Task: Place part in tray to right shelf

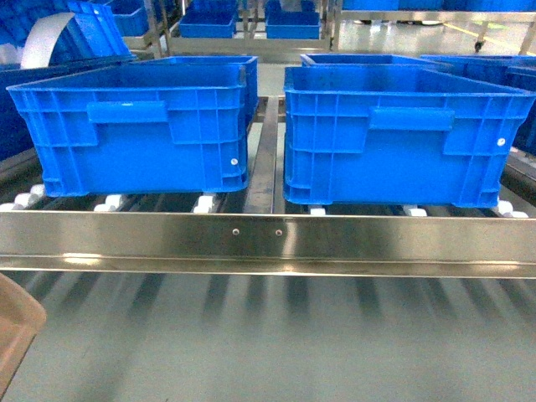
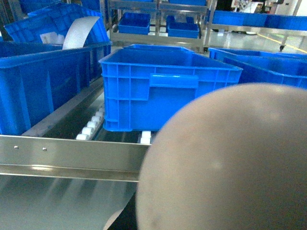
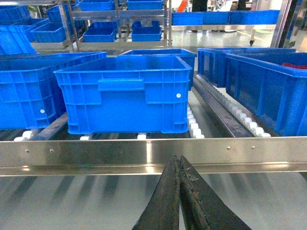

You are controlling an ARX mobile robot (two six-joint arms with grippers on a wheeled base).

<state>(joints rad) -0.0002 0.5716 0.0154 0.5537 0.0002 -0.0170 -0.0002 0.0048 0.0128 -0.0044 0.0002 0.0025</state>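
The beige tray (image 2: 225,163) fills the lower right of the left wrist view, its rounded back close against the camera. It hangs off the floor just where my left jaws sit and hides the fingers, so the left gripper appears shut on it. One corner of the tray (image 1: 12,327) shows at the bottom left of the head view. The right shelf's shiny front rail (image 1: 335,239) runs across just ahead. My right gripper (image 3: 180,160) is shut and empty, its tips just short of the rail (image 3: 96,151). The part is out of view.
Two large blue crates (image 1: 142,126) (image 1: 394,134) stand side by side on the white rollers behind the rail, with a steel divider (image 1: 264,159) between them. More blue crates (image 3: 261,86) sit to either side and on racks behind. Grey floor (image 1: 276,343) lies below the rail.
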